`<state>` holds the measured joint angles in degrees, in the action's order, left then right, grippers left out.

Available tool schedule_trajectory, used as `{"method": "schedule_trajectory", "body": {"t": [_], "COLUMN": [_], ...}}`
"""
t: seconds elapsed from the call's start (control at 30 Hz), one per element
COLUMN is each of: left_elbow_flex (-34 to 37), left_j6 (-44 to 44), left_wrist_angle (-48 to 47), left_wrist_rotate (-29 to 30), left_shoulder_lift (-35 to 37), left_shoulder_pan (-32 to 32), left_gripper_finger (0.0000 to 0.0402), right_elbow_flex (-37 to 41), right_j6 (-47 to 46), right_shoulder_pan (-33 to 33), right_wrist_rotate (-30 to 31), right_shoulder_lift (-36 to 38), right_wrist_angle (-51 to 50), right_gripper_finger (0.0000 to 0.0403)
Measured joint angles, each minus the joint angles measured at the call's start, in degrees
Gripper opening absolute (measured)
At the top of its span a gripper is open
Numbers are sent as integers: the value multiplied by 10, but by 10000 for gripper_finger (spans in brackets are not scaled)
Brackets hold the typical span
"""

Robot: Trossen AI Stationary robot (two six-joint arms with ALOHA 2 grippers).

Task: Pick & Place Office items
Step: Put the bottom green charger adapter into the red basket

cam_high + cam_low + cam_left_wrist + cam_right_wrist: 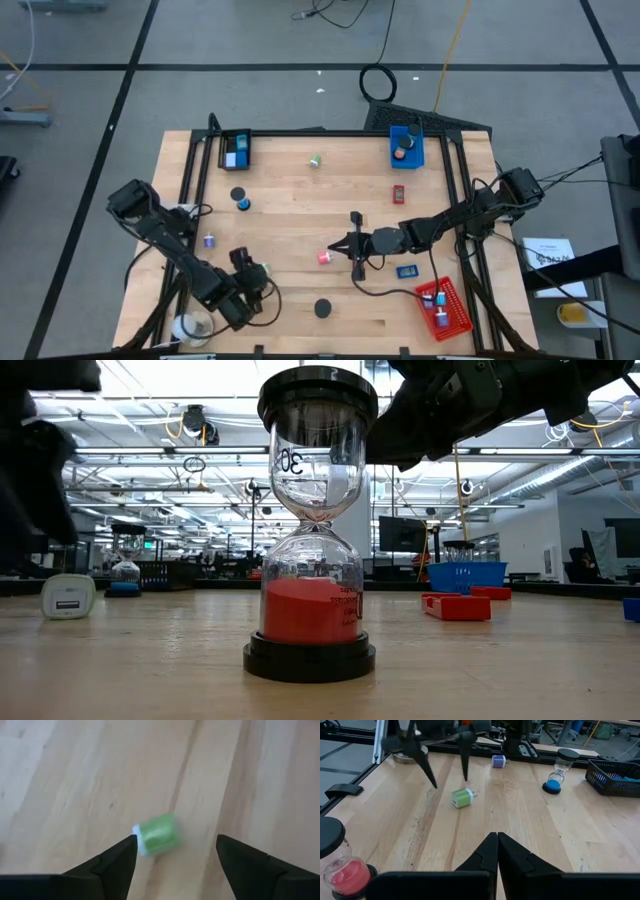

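1. Left gripper [176,854] stood spread wide above the table [300,200], holding nothing; green plug block [157,834] lay on the wood between and just ahead of its fingertips, close to one tip, contact not clear.
2. Right gripper [497,845] was pressed together, empty, high over the wood, well apart from the green plug block, which lay ahead of it.
3. Red sand timer [311,530] stood upright beside the right gripper; glass printed "30".

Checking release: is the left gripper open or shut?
Open. The left gripper has its fingers spread, and the green block lies free on the table between them.
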<state>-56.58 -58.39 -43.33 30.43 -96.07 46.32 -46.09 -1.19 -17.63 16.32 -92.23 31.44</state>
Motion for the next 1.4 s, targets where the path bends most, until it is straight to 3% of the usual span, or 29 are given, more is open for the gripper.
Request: {"method": "schedule_trajectory", "body": {"t": [0.37, 0.6, 1.07, 1.2, 1.4], "left_elbow_flex": [23, 24, 22, 21, 21], "left_j6": [-189, -193, -195, -196, -127], "left_wrist_angle": [60, 118, 142, 123, 111], "left_wrist_rotate": [171, 221, 221, 216, 185], "left_shoulder_lift": [-3, -8, -77, -77, -77], "left_shoulder_pan": [39, 48, 32, 32, 53], "left_gripper_finger": [256, 244, 297, 294, 273], "right_elbow_flex": [0, 0, 0, 0, 0], "right_j6": [-9, -9, -11, -11, -11], "right_shoulder_pan": [0, 0, 0, 0, 0], "right_wrist_rotate": [0, 0, 0, 0, 0], "right_shoulder_lift": [0, 0, 0, 0, 0], "right_wrist_angle": [1, 5, 3, 2, 1], "right_gripper_finger": [4, 4, 4, 4, 4]}}
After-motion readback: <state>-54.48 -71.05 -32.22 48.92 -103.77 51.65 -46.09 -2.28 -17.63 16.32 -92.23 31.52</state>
